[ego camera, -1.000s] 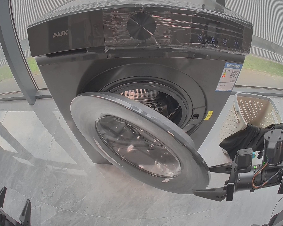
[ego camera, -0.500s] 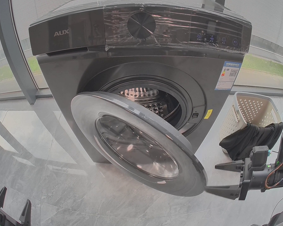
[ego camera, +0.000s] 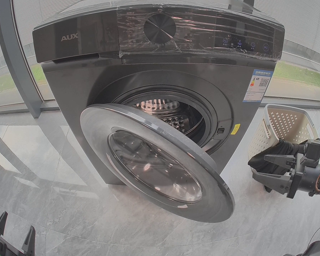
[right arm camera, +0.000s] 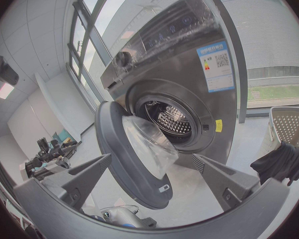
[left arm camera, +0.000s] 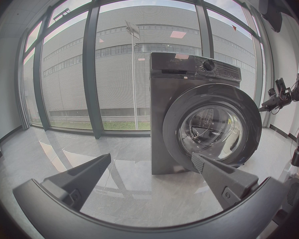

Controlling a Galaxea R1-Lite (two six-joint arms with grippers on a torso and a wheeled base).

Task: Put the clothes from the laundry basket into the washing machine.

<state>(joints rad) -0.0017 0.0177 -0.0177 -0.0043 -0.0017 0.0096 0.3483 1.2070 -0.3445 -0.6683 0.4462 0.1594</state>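
Observation:
The grey washing machine [ego camera: 160, 72] stands with its round door [ego camera: 156, 164] swung wide open and the steel drum [ego camera: 167, 112] exposed. A white perforated laundry basket [ego camera: 291, 123] sits on the floor to the machine's right. Black clothes [ego camera: 273, 155] hang over its front rim. My right gripper [ego camera: 259, 166] hovers open just in front of that black cloth, holding nothing. In the right wrist view the basket [right arm camera: 289, 125] and black clothes [right arm camera: 284, 161] lie off to one side of the open fingers [right arm camera: 222, 180]. My left gripper [ego camera: 17, 221] stays low at the near left, open and empty.
Glossy grey floor tiles [ego camera: 42, 182] spread in front of the machine. Tall windows with dark frames [ego camera: 10, 54] stand behind it. The open door juts out toward me, between the two arms.
My right gripper has left the door's lower right edge and moved right and upward to the black clothes at the basket. The left arm has not moved.

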